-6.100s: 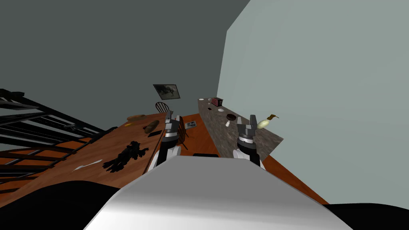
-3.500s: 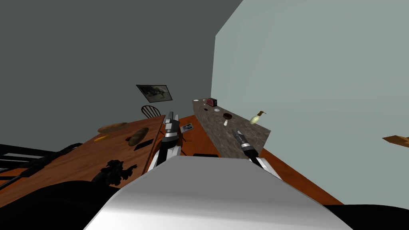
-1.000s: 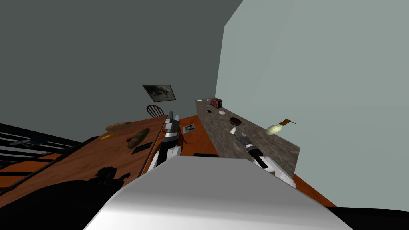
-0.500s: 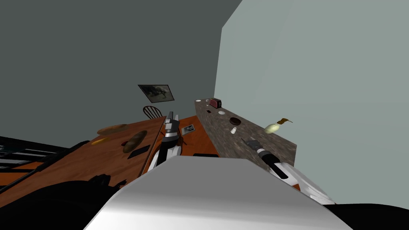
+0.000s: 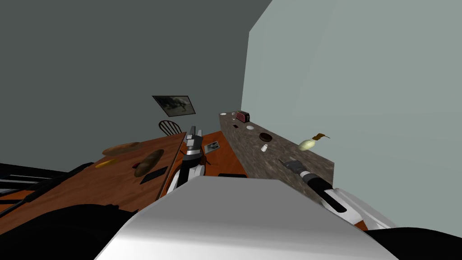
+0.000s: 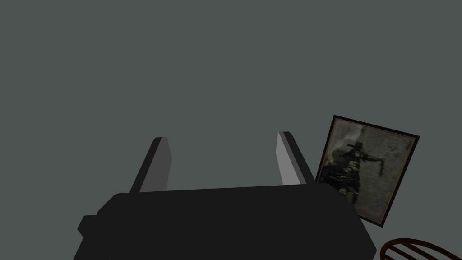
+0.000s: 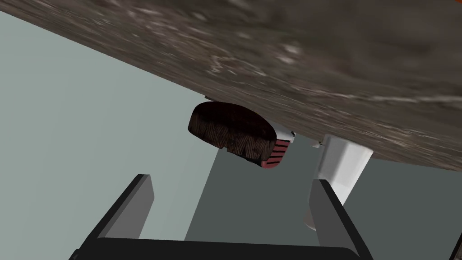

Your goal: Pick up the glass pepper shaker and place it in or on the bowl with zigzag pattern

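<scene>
The right pincer (image 7: 231,180), spread wide and empty, is hovering low over the counter (image 7: 316,54), apparently aiming to straddle the white pepper shaker (image 7: 343,162) standing beside the dark zigzag bowl (image 7: 228,128) midway between the counter's long edges, while the left pincer (image 6: 221,141) is hanging open.

A home kitchen-diner: speckled stone counter (image 5: 257,155) with a red toaster (image 5: 243,117), wooden table (image 5: 117,180), spindle-back chair (image 5: 169,127), framed picture (image 5: 174,104).

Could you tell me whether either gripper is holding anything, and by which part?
Nothing is held. The left gripper and right gripper are both open and empty; the white shaker stands ungripped on the counter.
</scene>
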`<state>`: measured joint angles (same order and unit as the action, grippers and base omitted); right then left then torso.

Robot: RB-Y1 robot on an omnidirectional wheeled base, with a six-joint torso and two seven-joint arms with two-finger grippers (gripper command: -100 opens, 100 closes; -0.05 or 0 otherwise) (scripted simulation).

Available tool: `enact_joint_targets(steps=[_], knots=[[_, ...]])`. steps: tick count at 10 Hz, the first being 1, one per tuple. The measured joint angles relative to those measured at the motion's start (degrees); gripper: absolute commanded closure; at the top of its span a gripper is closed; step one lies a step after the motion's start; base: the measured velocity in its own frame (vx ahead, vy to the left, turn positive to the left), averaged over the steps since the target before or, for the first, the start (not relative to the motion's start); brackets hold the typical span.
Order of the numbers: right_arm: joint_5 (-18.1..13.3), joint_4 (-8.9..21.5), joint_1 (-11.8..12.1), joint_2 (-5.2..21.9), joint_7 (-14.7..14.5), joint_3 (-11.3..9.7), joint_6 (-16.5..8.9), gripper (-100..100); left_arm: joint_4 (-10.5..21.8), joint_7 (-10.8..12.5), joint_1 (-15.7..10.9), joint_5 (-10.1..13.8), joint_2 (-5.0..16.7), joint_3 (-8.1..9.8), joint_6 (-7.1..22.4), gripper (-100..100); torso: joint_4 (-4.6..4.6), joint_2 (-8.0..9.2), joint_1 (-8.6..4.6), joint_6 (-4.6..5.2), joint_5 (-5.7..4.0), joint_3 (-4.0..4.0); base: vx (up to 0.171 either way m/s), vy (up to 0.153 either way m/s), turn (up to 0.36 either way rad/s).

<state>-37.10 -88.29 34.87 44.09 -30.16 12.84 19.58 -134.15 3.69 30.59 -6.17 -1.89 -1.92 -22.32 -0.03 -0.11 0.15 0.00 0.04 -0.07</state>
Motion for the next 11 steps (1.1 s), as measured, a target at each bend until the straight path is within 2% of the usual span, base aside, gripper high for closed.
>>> enact_joint_targets(steps=[9,11], knots=[[-2.62,-2.63,9.18,12.65,5.41,3.69,-0.78,-100,0.0,0.0,0.0,0.0,0.0,0.0,0.0,0,0.0,-0.02,-0.06,-0.04,-0.03,-0.01,0.028,0.01,-0.017],[-3.47,-3.85,12.54,16.19,7.23,5.07,-0.82,-100,0.0,0.0,0.0,0.0,0.0,0.0,0.0,0,-0.01,-0.06,-0.07,-0.03,-0.02,-0.04,0.039,0.005,-0.003]])
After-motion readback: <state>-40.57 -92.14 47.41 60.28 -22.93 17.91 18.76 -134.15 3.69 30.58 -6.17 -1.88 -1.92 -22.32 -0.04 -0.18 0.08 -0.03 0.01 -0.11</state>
